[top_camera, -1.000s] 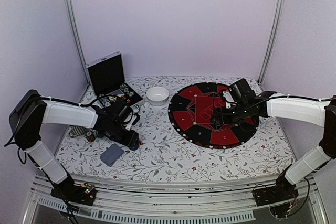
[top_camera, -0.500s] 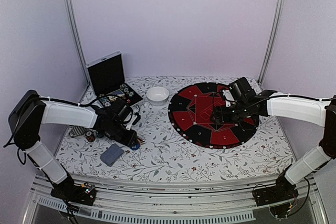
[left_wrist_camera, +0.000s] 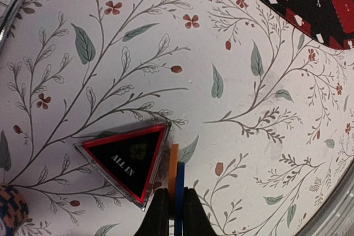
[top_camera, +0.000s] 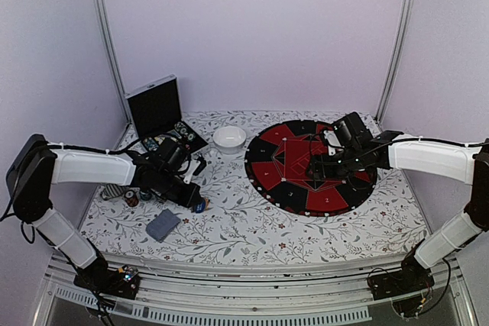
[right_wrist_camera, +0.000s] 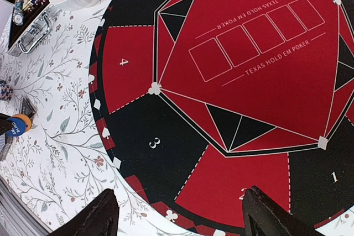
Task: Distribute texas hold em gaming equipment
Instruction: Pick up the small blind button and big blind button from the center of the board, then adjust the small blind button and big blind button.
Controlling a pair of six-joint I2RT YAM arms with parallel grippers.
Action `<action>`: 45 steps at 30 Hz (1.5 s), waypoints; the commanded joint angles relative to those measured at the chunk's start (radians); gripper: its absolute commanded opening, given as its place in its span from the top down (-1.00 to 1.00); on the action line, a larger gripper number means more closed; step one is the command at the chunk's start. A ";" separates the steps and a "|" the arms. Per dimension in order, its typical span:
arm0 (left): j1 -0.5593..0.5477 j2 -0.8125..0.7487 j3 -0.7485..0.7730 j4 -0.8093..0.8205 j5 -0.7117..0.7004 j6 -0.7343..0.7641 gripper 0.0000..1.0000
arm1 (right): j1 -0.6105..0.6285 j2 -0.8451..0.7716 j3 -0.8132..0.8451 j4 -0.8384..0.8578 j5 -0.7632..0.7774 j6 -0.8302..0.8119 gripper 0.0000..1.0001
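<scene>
My left gripper point(left_wrist_camera: 177, 216) is shut on two marker discs held on edge, an orange disc point(left_wrist_camera: 173, 164) and a blue disc point(left_wrist_camera: 180, 183), just above the floral cloth. A black and red triangular "ALL IN" marker point(left_wrist_camera: 130, 158) lies right beside them. In the top view the left gripper point(top_camera: 199, 205) is left of the round Texas hold em mat point(top_camera: 294, 196). My right gripper point(right_wrist_camera: 180, 208) is open and empty above the mat point(right_wrist_camera: 249, 53) near sections 2 and 3. A grey-blue card deck point(top_camera: 163, 224) lies near the front left.
A white bowl point(top_camera: 229, 139) stands behind the mat's left edge. An open black case point(top_camera: 157, 108) holding chips sits at the back left. Loose chips point(top_camera: 131, 199) lie in front of my left arm. A chip stack point(left_wrist_camera: 11, 214) shows at the left wrist view's bottom corner.
My left gripper has moved a little right, toward the mat, and has closed on the discs. The right gripper has barely moved.
</scene>
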State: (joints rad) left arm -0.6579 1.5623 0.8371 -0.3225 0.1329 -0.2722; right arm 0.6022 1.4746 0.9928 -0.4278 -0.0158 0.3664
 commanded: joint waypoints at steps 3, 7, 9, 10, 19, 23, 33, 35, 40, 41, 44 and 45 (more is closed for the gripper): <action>0.008 -0.043 -0.012 -0.065 0.033 0.028 1.00 | 0.008 -0.008 0.035 -0.009 -0.035 0.007 -0.58; 0.006 -0.097 -0.021 -0.037 0.081 0.061 1.00 | 0.053 -0.023 0.030 0.053 -0.106 -0.027 -0.57; 0.005 -0.124 -0.033 -0.017 0.090 0.072 1.00 | 0.095 -0.030 0.022 0.117 -0.180 -0.064 -0.54; 0.004 -0.134 -0.038 -0.007 0.096 0.075 1.00 | 0.114 -0.032 0.016 0.173 -0.224 -0.076 -0.53; -0.056 -0.223 -0.057 0.073 0.214 0.099 1.00 | 0.244 0.061 0.008 0.478 -0.548 -0.108 -0.45; -0.114 -0.306 -0.058 0.150 0.303 0.097 1.00 | 0.290 0.089 0.008 0.560 -0.624 -0.134 -0.43; -0.194 -0.398 -0.046 0.310 0.427 0.030 1.00 | 0.320 0.045 -0.065 0.780 -0.729 -0.136 -0.46; -0.202 -0.395 -0.034 0.321 0.436 0.026 1.00 | 0.336 0.050 -0.058 0.786 -0.729 -0.147 -0.50; -0.213 -0.387 -0.016 0.335 0.445 0.024 1.00 | 0.353 0.076 -0.037 0.795 -0.766 -0.152 -0.32; -0.215 -0.388 -0.015 0.338 0.447 0.024 1.00 | 0.353 0.081 -0.034 0.795 -0.766 -0.152 -0.24; -0.219 -0.387 -0.015 0.357 0.459 0.018 1.00 | 0.356 0.096 -0.023 0.797 -0.768 -0.145 -0.02; -0.221 -0.387 -0.015 0.360 0.462 0.018 1.00 | 0.356 0.100 -0.020 0.799 -0.771 -0.144 0.06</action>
State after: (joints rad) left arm -0.8623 1.1721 0.7940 -0.0128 0.5659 -0.2417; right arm 0.9512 1.5574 0.9409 0.3382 -0.7597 0.2211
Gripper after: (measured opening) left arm 0.068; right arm 0.536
